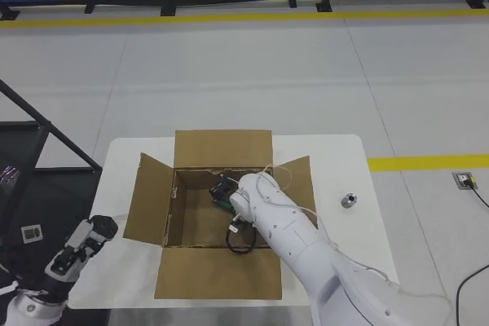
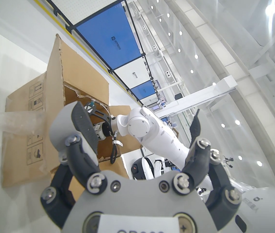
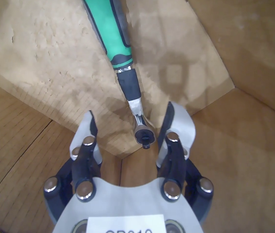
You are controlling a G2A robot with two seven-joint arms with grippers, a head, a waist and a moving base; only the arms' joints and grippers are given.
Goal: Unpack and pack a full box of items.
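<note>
**Inspector A:** What print is recorded on the cardboard box (image 2: pixel 13 161)?

**Inspector B:** Black handling pictograms (image 2: pixel 34 98) are printed in a column on its outer side wall. A pair of arrows is made out, but no words.

**Inspector A:** And elsewhere?

**Inspector B:** A white label (image 2: pixel 137 224) is fixed behind the left gripper (image 2: pixel 137 122), and a second label (image 3: pixel 127 224) behind the right gripper (image 3: pixel 131 120). Both prints are cut off. A logo with small lettering is carried by a blue wall panel (image 2: pixel 108 37).
</note>
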